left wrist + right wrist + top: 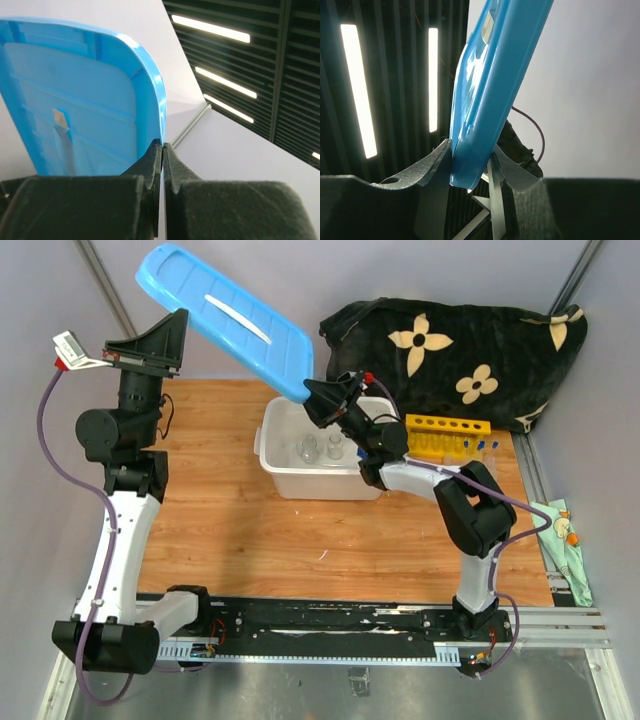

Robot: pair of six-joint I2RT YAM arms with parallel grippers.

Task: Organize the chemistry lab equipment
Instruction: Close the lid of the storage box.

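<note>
Both grippers hold the blue lid [230,315] tilted in the air above the table's back left. My left gripper [183,318] is shut on its left rim; in the left wrist view the gripper [162,146] pinches the lid's [75,100] thin edge. My right gripper [312,398] is shut on the lid's lower right corner, and the right wrist view shows the gripper [472,160] round the lid [495,75]. Below, the open white tub [275,465] holds small glass beakers [308,448]. The yellow tube rack [447,430] stands right of it, with blue-capped tubes [487,447] beside it.
The black flowered cloth [470,350] lies bunched at the back right. A small patterned cloth [562,530] hangs off the table's right edge. The wooden tabletop [250,540] stretches in front of the tub. Grey walls stand behind and to the left.
</note>
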